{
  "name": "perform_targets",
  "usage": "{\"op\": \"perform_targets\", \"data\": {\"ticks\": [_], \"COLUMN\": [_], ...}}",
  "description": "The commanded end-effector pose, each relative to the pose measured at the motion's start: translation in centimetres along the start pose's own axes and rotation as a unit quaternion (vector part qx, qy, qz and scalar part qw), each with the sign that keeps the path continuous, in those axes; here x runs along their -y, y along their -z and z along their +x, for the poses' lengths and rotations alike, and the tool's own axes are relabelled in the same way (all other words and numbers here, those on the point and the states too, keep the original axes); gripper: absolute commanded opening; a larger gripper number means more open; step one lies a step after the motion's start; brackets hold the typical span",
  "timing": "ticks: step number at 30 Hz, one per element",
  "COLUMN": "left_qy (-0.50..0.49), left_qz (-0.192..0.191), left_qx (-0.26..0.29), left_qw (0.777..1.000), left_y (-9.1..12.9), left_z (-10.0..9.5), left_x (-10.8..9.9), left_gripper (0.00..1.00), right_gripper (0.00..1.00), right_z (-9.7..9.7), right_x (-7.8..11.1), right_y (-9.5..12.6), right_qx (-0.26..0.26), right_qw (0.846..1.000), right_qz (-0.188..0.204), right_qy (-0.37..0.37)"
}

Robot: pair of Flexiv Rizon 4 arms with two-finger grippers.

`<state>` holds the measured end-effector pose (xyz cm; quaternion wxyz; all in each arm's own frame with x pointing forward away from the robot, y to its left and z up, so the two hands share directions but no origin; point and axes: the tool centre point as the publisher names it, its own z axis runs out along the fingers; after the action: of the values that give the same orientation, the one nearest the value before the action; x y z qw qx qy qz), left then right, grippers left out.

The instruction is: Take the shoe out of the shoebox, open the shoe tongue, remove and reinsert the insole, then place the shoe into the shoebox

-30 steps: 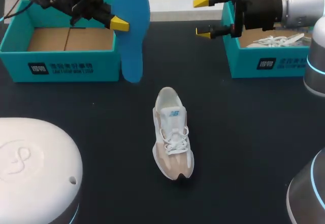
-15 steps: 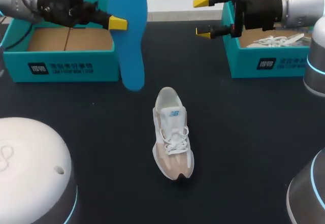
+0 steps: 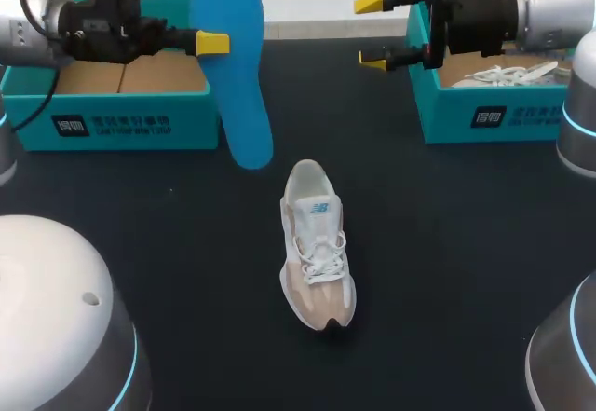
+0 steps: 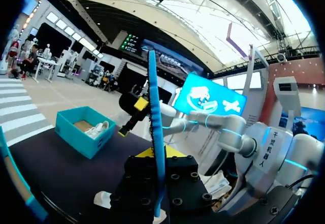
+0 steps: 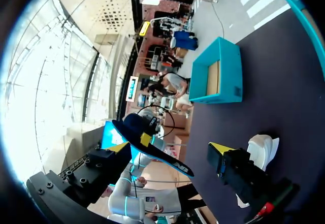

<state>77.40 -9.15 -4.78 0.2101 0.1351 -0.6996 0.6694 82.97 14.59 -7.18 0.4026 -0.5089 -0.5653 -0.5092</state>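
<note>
While insole [image 3: 235, 103] hangs clear of shoe [image 3: 317, 243], step: removal looks done, reinsert pending (my read).
Insole: blue, held upright in air betw. L shoebox [image 3: 121, 127] and shoe; not touching shoe; height over table can't tell.
L gripper [image 3: 220, 43]: clamped on insole's upper part; one yellow tip on near face, other hidden behind. L wrist view has insole [image 4: 156, 148] edge-on betw. the fingers.
R gripper [image 3: 372, 31]: fingers apart, nothing betw. them; hovers just beside R shoebox [image 3: 484, 117], well apart from shoe.
Shoe: white/beige sneaker, upright on its sole mid-table [image 3: 447, 243], toe toward cam, laces crossed over tongue; apart from both boxes.
L shoebox: teal, open, bare cardboard floor; prob. the shoe's own box.
R shoebox: teal, open, white laced item inside, prob. a 2nd shoe.
Tongue: can't tell if pulled open enough.
Next move calls for: tipping insole from upright toward flat, lining it w/ shoe's length, feeding toe end into collar first. R gripper likely needed to pin shoe or hold tongue back, else shoe may slide or tip.
</note>
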Motion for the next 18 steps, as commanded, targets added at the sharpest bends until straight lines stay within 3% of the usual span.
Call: {"op": "perform_targets", "data": {"ticks": [1, 5, 7, 18], "left_qy": [0.136, 0.259, 0.307, 0.453], "left_qz": [0.103, 0.144, 0.137, -0.001], "left_qx": [-0.058, -0.073, -0.079, -0.057], "left_qw": [0.984, 0.952, 0.938, 0.89], "left_y": [-0.2, -0.6, -0.8, -1.5], "left_z": [-0.7, -0.7, -0.6, -0.1], "left_x": [-0.5, -0.9, -0.9, -1.8], "left_gripper": [0.0, 0.0, 0.0, 0.0], "right_gripper": [1.0, 1.0, 1.0, 1.0], "right_z": [0.0, 0.0, 0.0, 0.0], "right_x": [0.1, 0.1, 0.1, 0.1], "right_y": [-0.1, -0.1, -0.1, -0.1], "right_qx": [0.001, 0.001, 0.001, 0.001], "right_qw": [1.0, 1.0, 1.0, 1.0], "right_qz": [-0.001, -0.001, -0.001, -0.001], "right_qy": [0.0, 0.0, 0.0, 0.0]}}
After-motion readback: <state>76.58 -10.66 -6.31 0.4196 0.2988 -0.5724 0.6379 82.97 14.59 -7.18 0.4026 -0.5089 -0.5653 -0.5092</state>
